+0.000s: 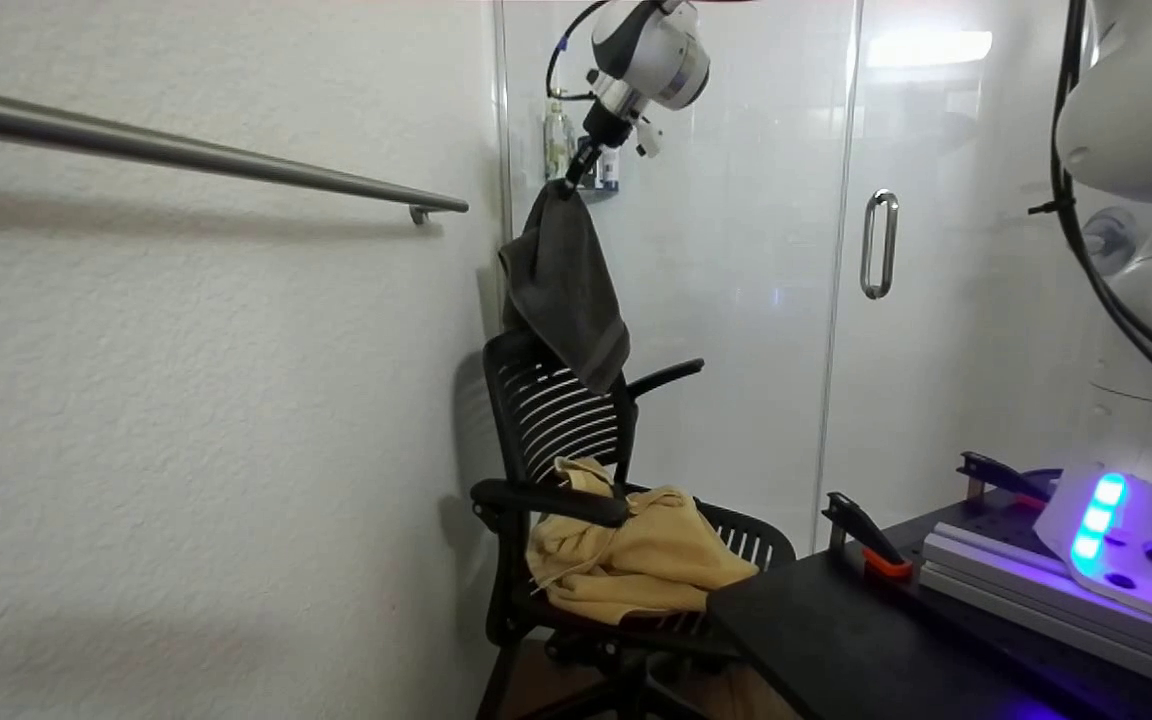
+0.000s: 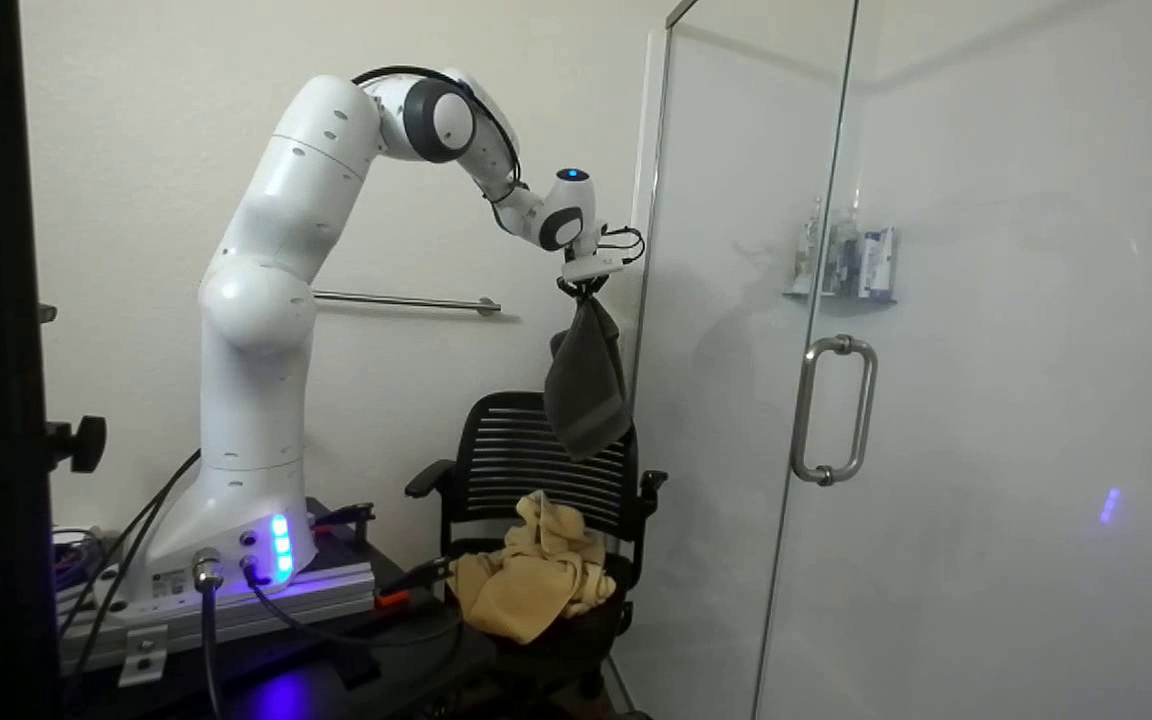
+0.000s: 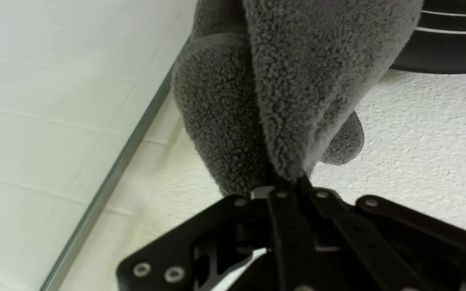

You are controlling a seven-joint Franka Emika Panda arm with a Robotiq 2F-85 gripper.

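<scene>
A dark grey towel (image 1: 571, 290) hangs from my gripper (image 1: 572, 184), which is shut on its gathered top. In the wrist view the fluffy towel (image 3: 318, 60) spreads away from the gripper (image 3: 297, 184), whose fingers pinch a bunched fold; the very tips are hidden in the cloth. Its lower end hangs in front of the backrest of a black office chair (image 2: 496, 465); whether they touch I cannot tell. On the chair's seat lies a crumpled yellow cloth (image 2: 531, 580), seen in both exterior views, well below the gripper (image 2: 584, 290).
A metal towel bar (image 1: 186, 148) runs along the textured wall beside the chair. Behind the towel stands a glass shower panel with a metal handle (image 1: 879, 245). Bottles (image 2: 874, 265) rest on a shelf beyond the glass. The arm's base is clamped to a black table (image 1: 816, 620).
</scene>
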